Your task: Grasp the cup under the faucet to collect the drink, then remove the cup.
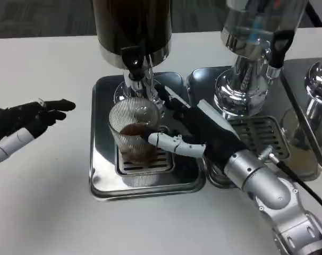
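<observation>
Second dispenser [251,64], clear tank, chrome base, on steel drip tray [259,133] right; third chrome dispenser [320,101] at edge.

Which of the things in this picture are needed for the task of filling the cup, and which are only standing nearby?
Needed for the task:
- ribbed glass cup, already holding some brown drink
- faucet of the dark drink dispenser
- drip tray under the cup
- right hand, open beside the cup

Only nearby:
- clear dispenser with its own drip tray
- left hand, held apart above the table
</observation>
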Controlling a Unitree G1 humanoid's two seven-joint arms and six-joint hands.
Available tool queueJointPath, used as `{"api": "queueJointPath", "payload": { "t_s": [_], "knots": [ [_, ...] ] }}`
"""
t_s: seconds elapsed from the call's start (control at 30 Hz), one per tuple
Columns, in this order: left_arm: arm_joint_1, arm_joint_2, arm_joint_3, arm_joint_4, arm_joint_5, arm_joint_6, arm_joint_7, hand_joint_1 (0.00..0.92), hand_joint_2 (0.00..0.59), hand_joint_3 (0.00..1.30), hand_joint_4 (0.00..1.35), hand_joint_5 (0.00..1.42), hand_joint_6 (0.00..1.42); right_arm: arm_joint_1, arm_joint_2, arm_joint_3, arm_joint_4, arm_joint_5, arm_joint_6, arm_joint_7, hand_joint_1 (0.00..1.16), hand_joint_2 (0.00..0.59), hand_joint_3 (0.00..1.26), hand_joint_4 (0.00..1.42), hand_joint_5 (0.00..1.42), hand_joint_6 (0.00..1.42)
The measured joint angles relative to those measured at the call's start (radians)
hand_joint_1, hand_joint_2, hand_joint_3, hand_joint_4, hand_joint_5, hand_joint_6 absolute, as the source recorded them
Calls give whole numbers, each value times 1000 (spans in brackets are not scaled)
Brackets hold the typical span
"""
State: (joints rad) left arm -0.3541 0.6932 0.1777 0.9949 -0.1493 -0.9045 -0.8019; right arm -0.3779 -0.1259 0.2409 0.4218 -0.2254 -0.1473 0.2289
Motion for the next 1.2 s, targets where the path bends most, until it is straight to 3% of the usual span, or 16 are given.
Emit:
{"api": "queueJointPath", "payload": {
  "t_s": [0.57,1.2],
  "knots": [
    [-10,0,-13,3,6,2,0,0,115,304,204,216,235,2,2,38,-32,-73,45,-24,590,205,0,0,0,48],
    [-44,-6,-47,16,41,11,0,0,119,304,204,216,235,5,17,55,-35,-97,66,-47,574,209,0,0,0,49]
  ]
}}
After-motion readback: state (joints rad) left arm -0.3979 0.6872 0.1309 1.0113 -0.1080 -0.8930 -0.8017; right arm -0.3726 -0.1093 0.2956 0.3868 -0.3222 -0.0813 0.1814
